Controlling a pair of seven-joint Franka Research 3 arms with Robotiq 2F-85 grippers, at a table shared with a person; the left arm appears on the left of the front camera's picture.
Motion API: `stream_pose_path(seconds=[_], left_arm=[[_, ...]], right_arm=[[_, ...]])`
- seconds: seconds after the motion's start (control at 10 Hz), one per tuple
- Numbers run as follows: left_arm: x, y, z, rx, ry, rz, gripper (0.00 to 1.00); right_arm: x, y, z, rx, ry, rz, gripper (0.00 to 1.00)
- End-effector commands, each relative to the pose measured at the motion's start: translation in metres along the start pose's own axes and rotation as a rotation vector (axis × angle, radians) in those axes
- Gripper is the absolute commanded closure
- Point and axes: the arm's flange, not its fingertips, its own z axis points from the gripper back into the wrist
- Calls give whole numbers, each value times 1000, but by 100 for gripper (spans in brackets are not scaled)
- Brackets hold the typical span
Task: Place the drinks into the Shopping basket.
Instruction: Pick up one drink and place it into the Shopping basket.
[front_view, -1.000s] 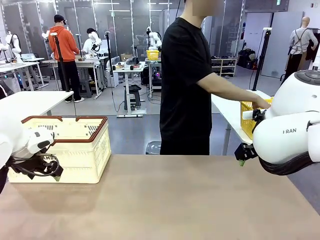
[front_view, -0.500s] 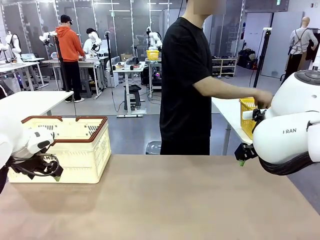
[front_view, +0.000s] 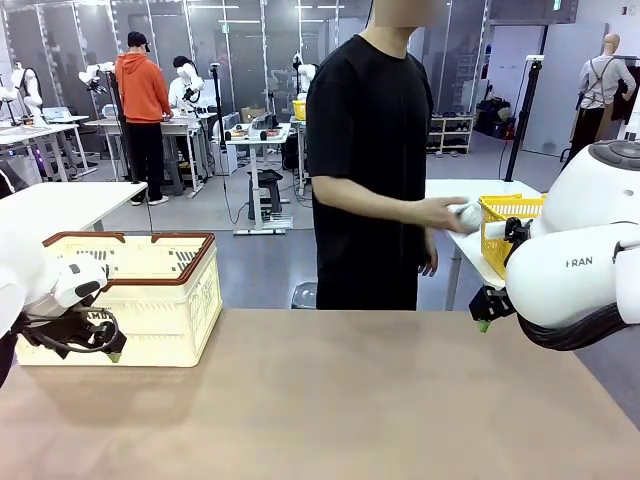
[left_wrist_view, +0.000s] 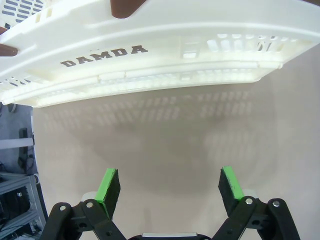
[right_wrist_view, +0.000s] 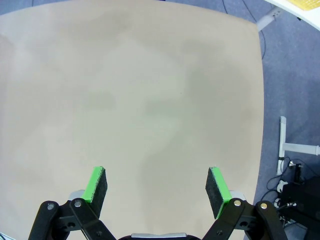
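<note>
Front view: idling with left gripper (left_wrist_view: 170, 180), right gripper (right_wrist_view: 157, 181) spread empty; next, closing on drink (front_view: 470, 214) from person's hand (front_view: 446, 213), then dropping into Shopping basket (front_view: 165, 300).

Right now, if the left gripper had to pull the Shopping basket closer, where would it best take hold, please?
Probably the brown rim of the wall nearest the left gripper, approached from above with one finger inside and one outside. The Shopping basket stands upright and open-topped; its body is far wider than the open jaws, but that wall is thin.
</note>
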Motion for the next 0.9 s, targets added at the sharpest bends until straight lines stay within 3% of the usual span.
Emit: stream_pose_path(seconds=[0.0,0.8], left_arm=[[0,0,2,2,4,2,0],[0,0,2,2,4,2,0]], right_arm=[[0,0,0,0,2,-1,0],[0,0,0,0,2,-1,0]])
